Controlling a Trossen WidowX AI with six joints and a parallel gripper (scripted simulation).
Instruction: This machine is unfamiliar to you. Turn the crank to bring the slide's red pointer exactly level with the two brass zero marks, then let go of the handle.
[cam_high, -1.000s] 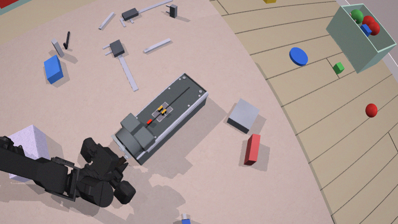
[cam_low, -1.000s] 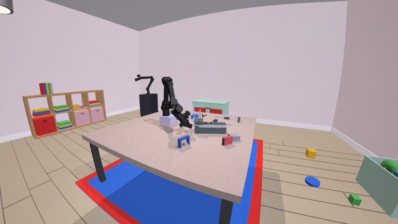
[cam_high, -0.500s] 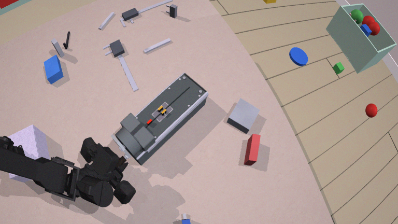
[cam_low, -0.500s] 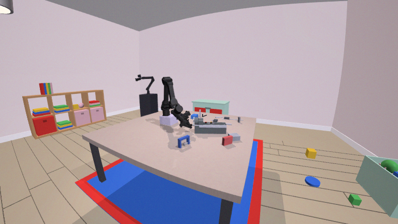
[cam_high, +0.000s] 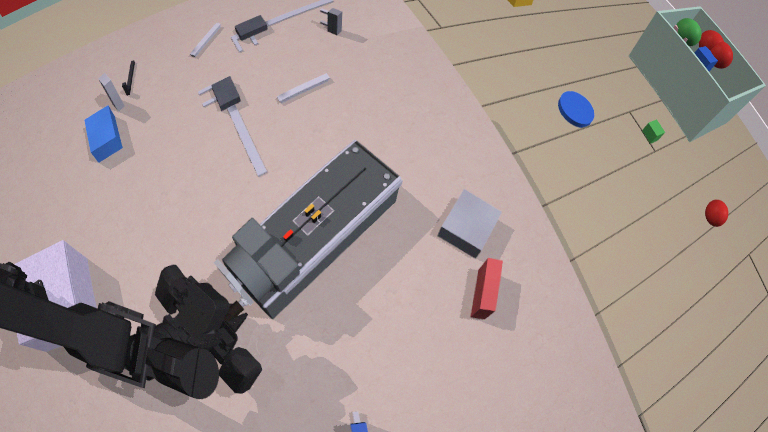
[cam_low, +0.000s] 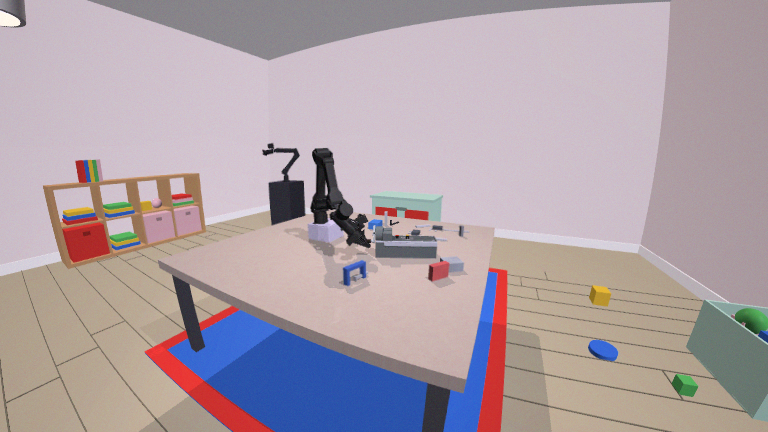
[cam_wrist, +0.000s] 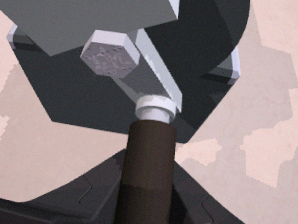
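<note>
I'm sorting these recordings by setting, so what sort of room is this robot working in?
Probably a children's playroom: a low cubby shelf holds bright stacks and bins, a pale green box holds balls, and colored blocks lie on the wooden floor.
</note>
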